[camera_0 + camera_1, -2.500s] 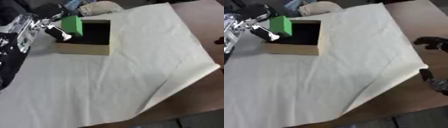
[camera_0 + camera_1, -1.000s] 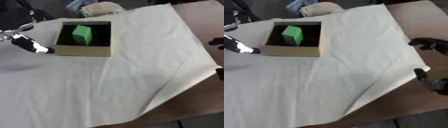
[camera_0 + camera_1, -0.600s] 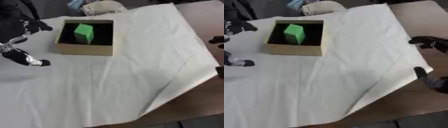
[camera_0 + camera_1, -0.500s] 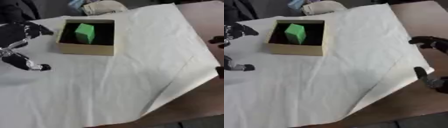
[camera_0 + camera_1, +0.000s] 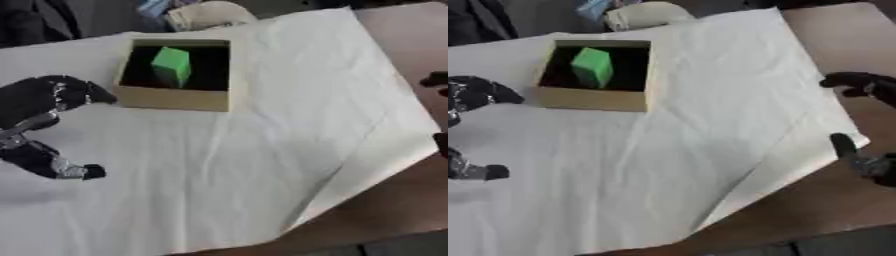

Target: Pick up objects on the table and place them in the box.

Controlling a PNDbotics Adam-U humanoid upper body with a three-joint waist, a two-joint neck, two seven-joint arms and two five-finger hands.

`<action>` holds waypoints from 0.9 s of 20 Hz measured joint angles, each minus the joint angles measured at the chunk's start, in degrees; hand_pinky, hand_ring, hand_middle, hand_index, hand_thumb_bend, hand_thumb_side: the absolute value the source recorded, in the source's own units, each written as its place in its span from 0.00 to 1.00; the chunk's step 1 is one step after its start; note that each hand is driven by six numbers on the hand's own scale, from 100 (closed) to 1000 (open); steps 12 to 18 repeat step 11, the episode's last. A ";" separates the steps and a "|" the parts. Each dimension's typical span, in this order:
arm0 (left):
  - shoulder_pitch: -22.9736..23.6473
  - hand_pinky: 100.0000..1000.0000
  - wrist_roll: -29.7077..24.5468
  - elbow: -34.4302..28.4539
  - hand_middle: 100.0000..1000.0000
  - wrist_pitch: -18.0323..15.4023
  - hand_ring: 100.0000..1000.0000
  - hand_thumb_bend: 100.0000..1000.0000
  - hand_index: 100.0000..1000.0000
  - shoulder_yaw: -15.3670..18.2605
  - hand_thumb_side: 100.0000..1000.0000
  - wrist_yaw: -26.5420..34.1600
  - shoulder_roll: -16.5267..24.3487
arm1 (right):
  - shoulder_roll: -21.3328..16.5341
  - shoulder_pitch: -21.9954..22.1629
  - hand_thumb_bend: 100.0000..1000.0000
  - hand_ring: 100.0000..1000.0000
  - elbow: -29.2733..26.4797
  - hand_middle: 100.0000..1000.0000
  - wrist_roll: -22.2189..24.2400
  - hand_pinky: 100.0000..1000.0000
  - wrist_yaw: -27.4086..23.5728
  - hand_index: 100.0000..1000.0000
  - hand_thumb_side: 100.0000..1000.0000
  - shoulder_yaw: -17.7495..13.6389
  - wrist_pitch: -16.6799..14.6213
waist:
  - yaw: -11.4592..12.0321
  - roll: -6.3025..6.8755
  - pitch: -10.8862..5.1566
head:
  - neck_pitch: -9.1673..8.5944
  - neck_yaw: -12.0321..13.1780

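Green rectangular block stands inside the tan cardboard box, upper left. Left hand hangs open, empty, lower left; swinging inward could knock the box. Right hand idles open, right edge.

You are working at a staged test bench, most likely a lab or workshop: a brown table draped in a plain white sheet (creased, one corner folded), with dark clutter and a pale bundle behind it.
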 measured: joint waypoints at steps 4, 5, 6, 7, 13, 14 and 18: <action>0.64 0.83 -2.51 -2.05 0.75 1.32 0.77 0.58 0.91 0.02 0.64 0.73 0.00 | 0.00 0.16 0.00 1.00 0.00 0.88 -0.01 0.88 0.00 1.00 0.05 0.00 -0.01 | 0.11 -0.06 -0.07 | 0.02 -0.01; 0.87 0.83 -2.88 -2.15 0.75 1.40 0.77 0.57 0.91 0.01 0.63 0.81 0.00 | 0.00 0.19 0.00 1.00 0.00 0.88 -0.01 0.88 0.00 1.00 0.05 0.00 -0.01 | 0.15 -0.10 -0.11 | 0.03 -0.01; 1.11 0.83 -3.22 -2.18 0.76 1.40 0.77 0.58 0.91 -0.03 0.63 0.95 0.00 | 0.00 0.20 0.00 1.00 0.00 0.88 -0.01 0.88 0.00 1.00 0.05 0.00 -0.01 | 0.15 -0.13 -0.14 | 0.07 -0.01; 1.31 0.83 -3.52 -2.21 0.76 1.36 0.77 0.57 0.91 -0.15 0.63 1.04 0.00 | 0.00 0.22 0.00 1.00 0.00 0.88 -0.01 0.88 0.00 1.00 0.05 0.00 -0.01 | 0.14 -0.14 -0.16 | 0.15 -0.02; 1.95 0.83 -4.47 -2.32 0.75 1.11 0.77 0.56 0.91 -0.58 0.63 1.13 0.00 | 0.00 0.25 0.00 1.00 0.00 0.88 -0.03 0.88 0.00 1.00 0.05 0.00 -0.03 | 0.20 -0.20 -0.16 | 0.34 -0.03; 1.95 0.83 -4.47 -2.32 0.75 1.11 0.77 0.56 0.91 -0.58 0.63 1.13 0.00 | 0.00 0.25 0.00 1.00 0.00 0.88 -0.03 0.88 0.00 1.00 0.05 0.00 -0.03 | 0.20 -0.20 -0.16 | 0.34 -0.03; 1.95 0.83 -4.47 -2.32 0.75 1.11 0.77 0.56 0.91 -0.58 0.63 1.13 0.00 | 0.00 0.25 0.00 1.00 0.00 0.88 -0.03 0.88 0.00 1.00 0.05 0.00 -0.03 | 0.20 -0.20 -0.16 | 0.34 -0.03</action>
